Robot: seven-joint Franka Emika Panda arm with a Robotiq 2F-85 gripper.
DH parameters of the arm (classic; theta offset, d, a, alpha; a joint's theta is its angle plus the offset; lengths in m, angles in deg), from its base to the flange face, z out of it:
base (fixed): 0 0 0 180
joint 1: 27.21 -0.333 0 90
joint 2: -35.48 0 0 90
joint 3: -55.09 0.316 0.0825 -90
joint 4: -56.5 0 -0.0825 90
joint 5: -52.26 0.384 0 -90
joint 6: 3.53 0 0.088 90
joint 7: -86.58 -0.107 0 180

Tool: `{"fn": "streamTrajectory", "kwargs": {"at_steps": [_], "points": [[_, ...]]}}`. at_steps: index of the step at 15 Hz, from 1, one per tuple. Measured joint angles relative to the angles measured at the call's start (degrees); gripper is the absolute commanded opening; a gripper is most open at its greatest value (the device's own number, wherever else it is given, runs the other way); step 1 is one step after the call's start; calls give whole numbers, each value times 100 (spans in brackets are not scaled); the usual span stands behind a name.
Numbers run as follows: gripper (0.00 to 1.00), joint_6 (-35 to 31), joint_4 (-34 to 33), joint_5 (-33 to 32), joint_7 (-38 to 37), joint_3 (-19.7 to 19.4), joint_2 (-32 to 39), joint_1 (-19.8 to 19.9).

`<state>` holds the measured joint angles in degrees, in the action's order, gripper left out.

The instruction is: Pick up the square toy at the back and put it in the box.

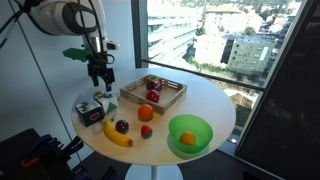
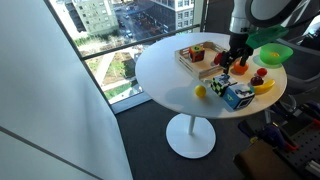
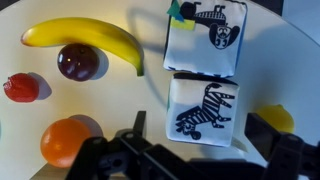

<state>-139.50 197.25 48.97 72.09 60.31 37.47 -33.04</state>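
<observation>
Wrist view: square toy (image 3: 205, 110) between hand's (image 3: 200, 126) spread fingers.

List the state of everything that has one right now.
square toy: on the table, not gripped.
gripper: open, over the square toy.
box: holds red fruit, toy not inside.
green bowl: holds an orange fruit.

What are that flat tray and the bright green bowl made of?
The box looks like pale bare wood: light brown, matt, with thin low walls. The green bowl is probably plastic, given its smooth surface in one even bright colour, though that is not certain.
</observation>
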Motion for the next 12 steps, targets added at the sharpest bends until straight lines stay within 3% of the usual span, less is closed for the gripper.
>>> {"fn": "streamTrajectory", "kwargs": {"at_steps": [12], "points": [[100,-87,-222,-322,-297,0,510,-156]]}}
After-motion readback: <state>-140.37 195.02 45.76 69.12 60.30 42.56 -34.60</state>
